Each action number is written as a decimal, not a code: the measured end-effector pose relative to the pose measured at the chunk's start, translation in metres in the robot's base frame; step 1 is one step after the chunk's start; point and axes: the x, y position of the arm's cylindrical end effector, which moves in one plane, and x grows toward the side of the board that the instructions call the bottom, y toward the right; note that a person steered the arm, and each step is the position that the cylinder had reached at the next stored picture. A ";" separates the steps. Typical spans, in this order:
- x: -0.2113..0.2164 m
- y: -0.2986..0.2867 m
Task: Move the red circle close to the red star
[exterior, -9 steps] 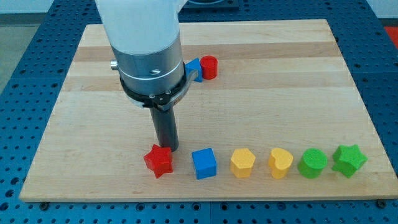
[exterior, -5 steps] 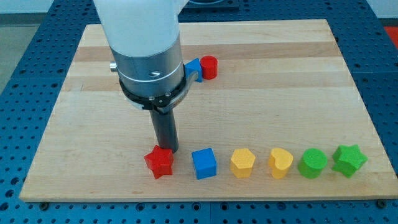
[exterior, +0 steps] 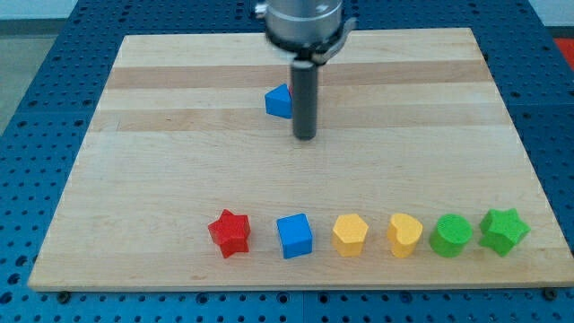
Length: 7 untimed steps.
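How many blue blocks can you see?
2. A blue cube sits in the bottom row, right of the red star. A blue triangular block sits near the top, left of my tip.

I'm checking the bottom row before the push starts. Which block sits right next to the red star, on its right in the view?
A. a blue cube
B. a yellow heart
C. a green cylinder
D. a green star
A: the blue cube is the first block to the view's right of the red star; the yellow and green blocks come further along the row.
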 end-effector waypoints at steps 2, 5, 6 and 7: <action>-0.083 0.031; -0.072 0.003; -0.054 -0.010; -0.034 -0.021</action>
